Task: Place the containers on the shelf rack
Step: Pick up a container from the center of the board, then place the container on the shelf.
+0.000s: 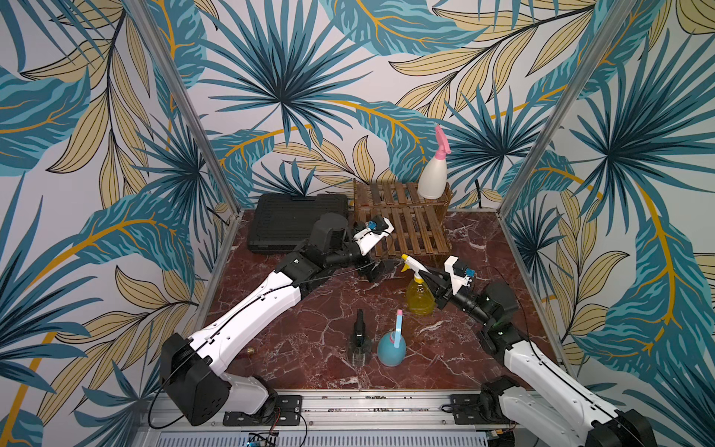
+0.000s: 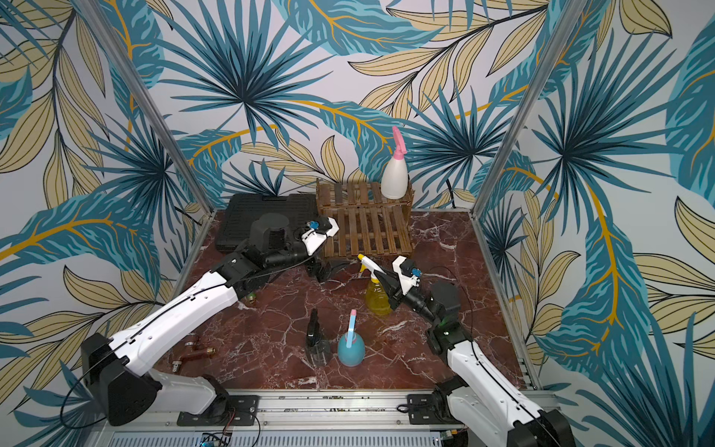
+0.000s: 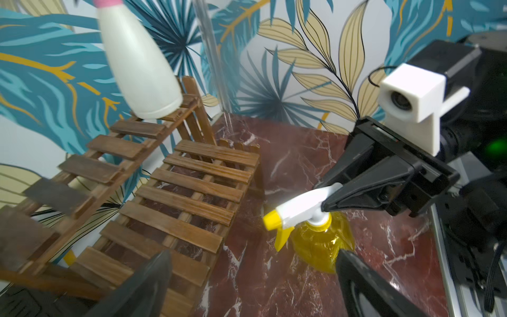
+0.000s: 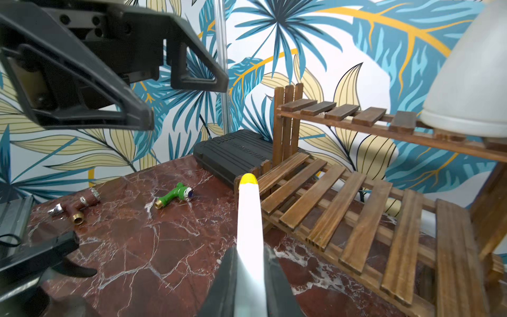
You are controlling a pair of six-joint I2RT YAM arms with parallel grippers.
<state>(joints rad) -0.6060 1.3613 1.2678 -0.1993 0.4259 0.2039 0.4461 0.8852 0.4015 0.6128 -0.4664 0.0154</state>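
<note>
My right gripper [image 1: 425, 275] [image 4: 251, 260] is shut on the white trigger head of the translucent yellow bottle [image 1: 419, 298] [image 3: 318, 241]. That bottle hangs clear of the table just in front of the shelf rack [image 1: 402, 228] [image 4: 343, 197]. The cream-white bottle [image 1: 432, 180] [image 3: 140, 68] with the pink trigger stands on the right end of the rack's top step. Near the table's front stand the light blue bottle [image 1: 390, 348] and the smoky clear bottle [image 1: 359, 344], side by side. My left gripper [image 1: 381, 268] [image 3: 253, 288] hangs open and holds nothing, by the lower step's front left corner.
A flat black ribbed case [image 1: 290, 220] lies left of the rack against the back wall. A green valve [image 4: 175, 195] and red-brass pipe fittings [image 2: 193, 350] lie on the marble table [image 1: 309, 329] at the left. Metal frame posts [image 1: 185, 104] stand at the back corners.
</note>
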